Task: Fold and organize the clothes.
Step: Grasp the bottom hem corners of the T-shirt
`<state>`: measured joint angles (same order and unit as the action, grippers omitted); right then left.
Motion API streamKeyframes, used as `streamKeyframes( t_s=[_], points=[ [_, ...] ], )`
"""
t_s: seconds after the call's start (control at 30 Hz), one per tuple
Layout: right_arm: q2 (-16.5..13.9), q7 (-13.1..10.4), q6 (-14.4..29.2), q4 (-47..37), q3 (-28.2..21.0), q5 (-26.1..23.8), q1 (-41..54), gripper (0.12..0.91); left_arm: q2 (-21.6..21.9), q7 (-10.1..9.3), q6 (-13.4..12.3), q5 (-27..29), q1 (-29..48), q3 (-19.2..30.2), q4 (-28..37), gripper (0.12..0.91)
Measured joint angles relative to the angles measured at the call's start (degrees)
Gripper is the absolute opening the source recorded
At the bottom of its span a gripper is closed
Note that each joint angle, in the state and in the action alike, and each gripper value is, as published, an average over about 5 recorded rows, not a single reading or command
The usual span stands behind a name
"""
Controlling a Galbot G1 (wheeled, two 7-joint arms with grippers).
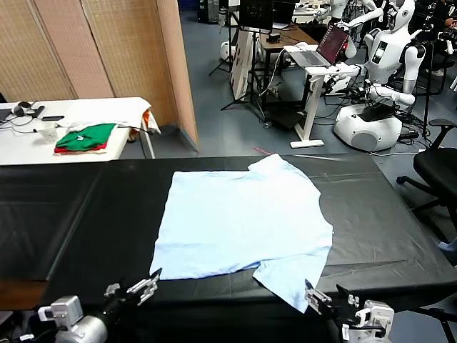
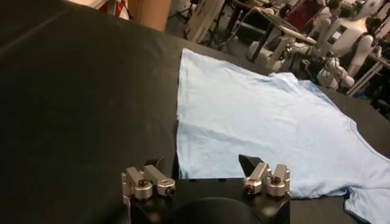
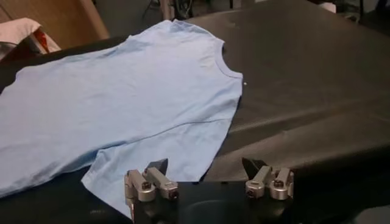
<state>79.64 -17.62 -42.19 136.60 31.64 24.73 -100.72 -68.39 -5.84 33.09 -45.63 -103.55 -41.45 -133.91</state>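
The clothes are one pale light-blue T-shirt [image 1: 243,221], spread flat and sideways on the black table [image 1: 86,214], with one sleeve [image 1: 289,277] reaching toward the front edge. No lettering shows. My left gripper [image 1: 134,284] hovers open at the front edge, just short of the shirt's near left corner. In the left wrist view the gripper [image 2: 201,164] is empty, with the shirt [image 2: 262,122] ahead of it. My right gripper [image 1: 327,293] stands open beside the near sleeve. The right wrist view shows that gripper [image 3: 205,164] empty, with the shirt [image 3: 122,103] and its neckline [image 3: 228,67] ahead.
A white table [image 1: 107,107] at the back left holds green and red garments [image 1: 86,137] and a white cloth with an orange edge [image 1: 143,118]. A wooden screen [image 1: 107,50] stands behind. To the right are a black chair [image 1: 435,171], white robots [image 1: 378,71] and a laptop stand [image 1: 314,57].
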Motion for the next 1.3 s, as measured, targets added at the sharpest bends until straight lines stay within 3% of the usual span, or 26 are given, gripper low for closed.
streamKeyframes(
  t_s=[0.27,0.7,0.87,0.97,1.03,1.23,1.3],
  points=[
    [0.69,0.01,0.01,-2.02,-3.26,-3.53,0.90,0.907,-1.40,1.49,-0.40,3.91,1.06,1.79,2.15,0.907],
    [0.76,0.25,2.37,-4.01,-4.92,-4.13,0.78,0.907,-2.05,2.43,-2.77,7.92,2.19,3.78,6.02,0.907],
    [0.76,0.22,2.80,-4.16,-4.82,-4.20,0.76,0.836,-2.11,2.64,-3.15,8.72,2.58,4.35,6.90,0.883],
    [0.81,0.16,2.86,-4.05,-4.82,-4.21,0.72,0.753,-2.15,2.93,-3.33,9.53,2.62,4.77,7.08,0.758],
    [0.92,-0.03,2.86,-3.82,-4.90,-4.20,0.55,0.674,-2.17,3.08,-3.39,10.18,2.70,5.03,7.21,0.628],
    [1.09,-0.42,3.35,-2.54,-5.01,-4.21,-0.64,0.308,-2.17,3.11,-3.51,10.77,2.63,5.27,7.45,0.258],
    [1.09,-0.37,3.70,-2.00,-4.96,-4.27,-1.09,0.199,-2.16,2.96,-3.66,10.78,2.43,5.25,7.43,0.183]
  ],
)
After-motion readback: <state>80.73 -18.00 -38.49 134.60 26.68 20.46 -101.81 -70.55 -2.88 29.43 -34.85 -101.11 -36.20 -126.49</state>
